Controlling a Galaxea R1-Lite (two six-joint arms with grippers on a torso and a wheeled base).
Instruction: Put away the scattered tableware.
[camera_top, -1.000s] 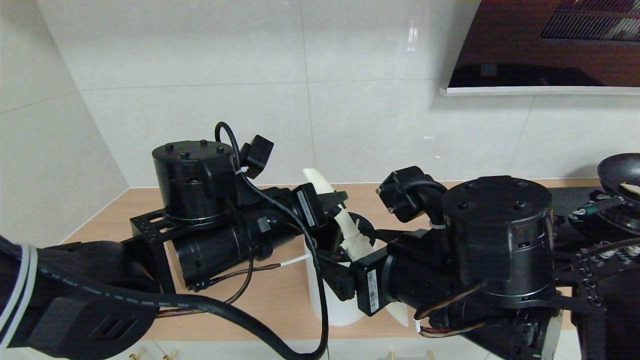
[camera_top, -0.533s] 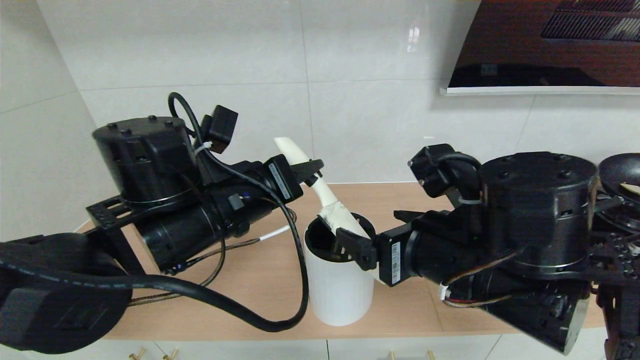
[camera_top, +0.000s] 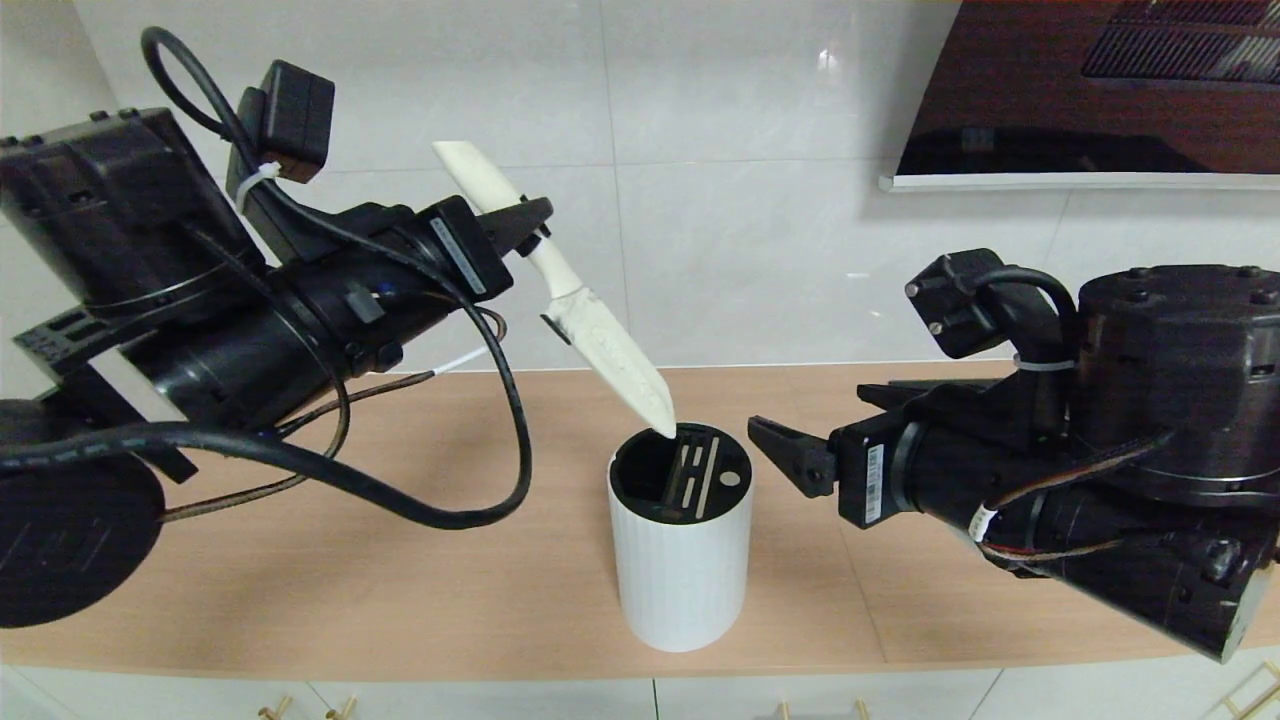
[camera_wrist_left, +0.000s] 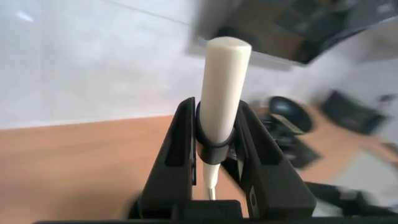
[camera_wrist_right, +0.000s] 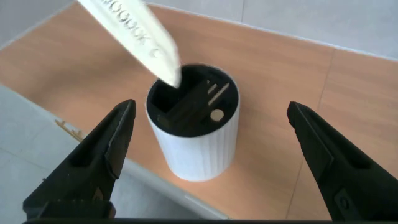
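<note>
White holder (camera_top: 680, 570) stands upright near the front edge of the counter (camera_top: 400, 570), with a slotted black top. Just right of it is the right gripper (camera_top: 810, 410), level with the top, jaws wide apart, nothing in them. Above the holder is the knife (camera_top: 600, 345), tilted, tip down at the far-left rim of the top, handle up and to the left. Can't tell if the tip touches the rim or is in a slot. Farther up and left, the left gripper (camera_top: 525, 228) is clamped tight on the handle. Tiled wall (camera_top: 750, 250) behind.

Risks: the blade is slanted and the slots are narrow. Pushing down at this angle could make the tip skid on the black top or jam at the rim. A side push could tip the holder, and nothing steadies it. The handle could also twist in the jaws.

Versus a second ago: both arms crowded over the holder then, with the blade low at its mouth and the right gripper close by the blade. Now the left arm is higher and farther left, with only the tip at the rim. The right gripper has backed off to the right.
</note>
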